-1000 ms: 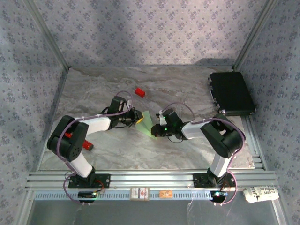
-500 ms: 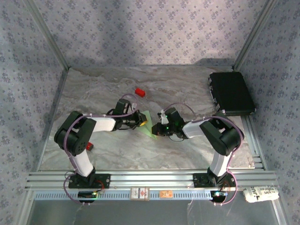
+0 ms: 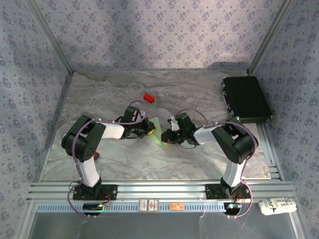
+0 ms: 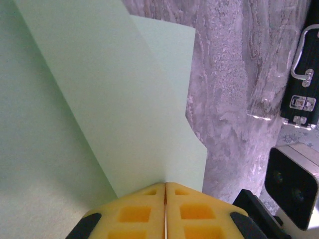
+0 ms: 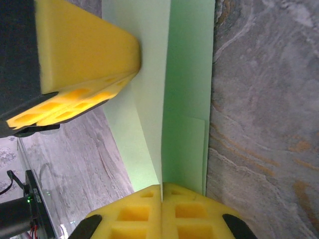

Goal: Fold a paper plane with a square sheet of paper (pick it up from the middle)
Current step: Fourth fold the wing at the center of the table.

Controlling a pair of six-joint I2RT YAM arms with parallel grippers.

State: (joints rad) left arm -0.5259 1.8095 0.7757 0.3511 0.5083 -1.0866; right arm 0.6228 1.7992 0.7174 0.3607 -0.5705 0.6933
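Observation:
The square sheet of paper (image 3: 157, 130) is pale green and stands as a creased, folded shape between the two grippers at the table's middle. My left gripper (image 3: 149, 128) is shut on its left side. In the left wrist view the yellow pads (image 4: 134, 214) meet on a paper (image 4: 114, 99) layer. My right gripper (image 3: 166, 138) is shut on the sheet's near right edge. In the right wrist view its gripper (image 5: 162, 185) pinches a fold of the paper (image 5: 187, 99), with the left gripper's yellow pad (image 5: 84, 55) pressed against the sheet's far side.
A small red block (image 3: 148, 97) lies on the marble table (image 3: 199, 89) behind the grippers. A black case (image 3: 245, 98) sits at the back right, and the left wrist view also catches the case (image 4: 304, 74). Another red piece (image 3: 94, 155) lies by the left arm.
The left arm has swung its elbow to the right, carrying its gripper down with the paper. The right gripper has barely moved.

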